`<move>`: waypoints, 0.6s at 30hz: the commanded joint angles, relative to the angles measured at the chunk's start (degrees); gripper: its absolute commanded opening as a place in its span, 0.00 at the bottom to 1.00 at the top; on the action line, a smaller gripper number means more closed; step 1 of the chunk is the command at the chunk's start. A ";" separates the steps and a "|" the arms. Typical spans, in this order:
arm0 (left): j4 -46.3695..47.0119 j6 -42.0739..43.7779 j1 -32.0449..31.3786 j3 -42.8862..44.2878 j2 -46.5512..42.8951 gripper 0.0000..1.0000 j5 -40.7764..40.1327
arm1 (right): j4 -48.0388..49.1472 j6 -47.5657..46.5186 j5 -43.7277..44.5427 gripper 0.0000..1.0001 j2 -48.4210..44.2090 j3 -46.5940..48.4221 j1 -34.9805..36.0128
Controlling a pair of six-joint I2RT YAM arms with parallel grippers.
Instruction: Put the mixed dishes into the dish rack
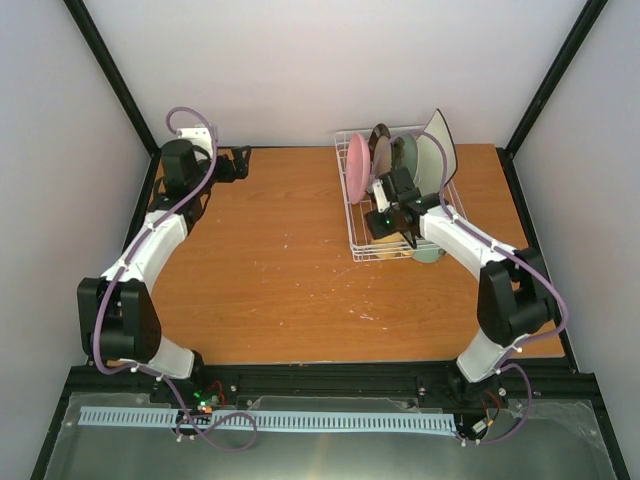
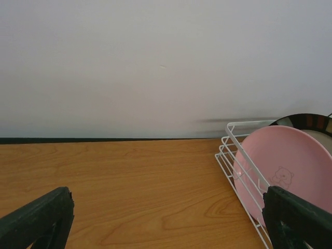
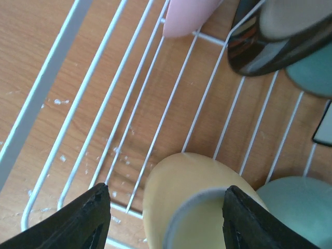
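The white wire dish rack point(image 1: 355, 215) stands at the back right. Upright in its slots are the pink plate point(image 1: 359, 167), the dark-rimmed beige plate point(image 1: 380, 150), the green plate point(image 1: 406, 155) and the white square plate point(image 1: 437, 145). At its near end lie the yellow mug point(image 3: 192, 181) and the mint-green bowl point(image 3: 298, 202). My right gripper point(image 3: 163, 218) hangs over the mug with its jaws apart. One finger sits at the mug's rim and the other stands clear of it. My left gripper point(image 2: 166, 223) is open over bare wood at the back left, with nothing in it.
The rack's wires point(image 3: 52, 98) run close under my right fingers. In the left wrist view the rack's left wall point(image 2: 228, 150) and the pink plate point(image 2: 285, 171) lie at the right, partly behind my left gripper. White walls close in the table on three sides.
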 commanded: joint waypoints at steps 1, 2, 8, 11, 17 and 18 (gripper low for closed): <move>-0.11 0.96 1.74 -1.51 -3.15 1.00 -0.79 | -0.79 -4.19 -2.03 0.59 3.99 2.98 0.43; -0.08 0.91 2.15 -2.08 -3.68 1.00 -0.72 | -1.38 -4.46 -2.94 0.58 4.82 3.54 0.49; 0.10 0.97 4.36 -4.89 -6.26 1.00 -0.33 | -3.98 -5.36 -5.63 0.57 7.00 4.21 2.40; 0.17 0.88 4.96 -5.85 -6.99 1.00 -0.15 | -4.89 -5.00 -4.84 0.57 6.70 4.14 3.28; 0.94 0.77 5.37 -6.65 -7.14 1.00 0.24 | -6.32 -5.33 -1.90 0.59 5.33 4.38 3.41; 0.98 0.73 5.37 -6.61 -7.16 1.00 0.28 | -6.62 -5.26 -1.47 0.60 5.15 4.40 3.41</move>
